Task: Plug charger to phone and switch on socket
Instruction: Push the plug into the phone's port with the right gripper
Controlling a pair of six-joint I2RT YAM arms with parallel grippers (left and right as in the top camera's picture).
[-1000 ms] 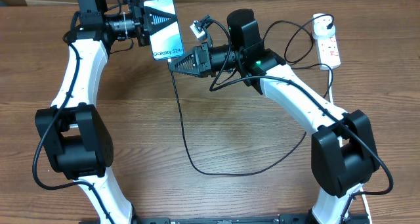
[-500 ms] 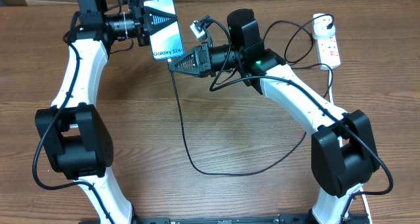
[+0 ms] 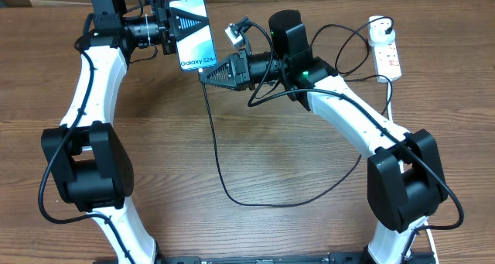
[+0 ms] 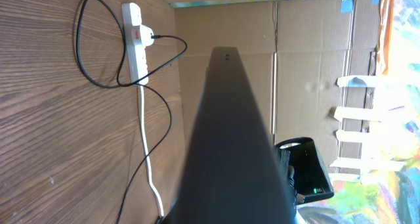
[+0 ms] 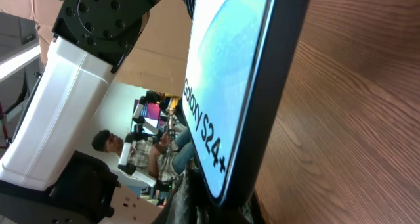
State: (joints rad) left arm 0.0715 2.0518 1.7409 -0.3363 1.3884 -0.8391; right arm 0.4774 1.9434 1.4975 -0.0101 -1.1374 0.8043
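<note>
Far side of the wooden tabletop (image 3: 255, 140), left of centre: left claw (image 3: 201, 18) clamped shut on the slim rectangular smartphone (image 3: 197, 46), one black triangular finger (image 3: 184, 20) flat across the far part of the teal-blue lit screen. Screen facing up, black "Galaxy S24+" lettering at the near end.

Right at that near end, coming in from the right: right claw (image 3: 207, 73), closed tight, pinching the long thin black charger cable (image 3: 216, 156) at its connector end. Claw tip touching or almost touching the phone's bottom edge. Connector itself buried between the fingers, so no telling whether seated in the port.

From the claw tip, charger cable dropping toward the near side, sweeping right in a wide loop across the wood, then back up to the far right corner. There, the white elongated power strip (image 3: 387, 55) lying on the tabletop, well apart from the phone, with the round white plug adapter (image 3: 377, 33) sitting in its far end and a white cord (image 3: 389, 94) trailing nearward.

From the left wrist: phone (image 4: 230, 132) seen edge-on as a dark slab up the middle, power strip (image 4: 134, 46) beyond it with a red switch (image 4: 133, 33) showing; switch position too small to read.

From the right wrist: phone (image 5: 230, 73) filling the middle of the frame, lettering sharp, bottom corner lost in dark blur.
</note>
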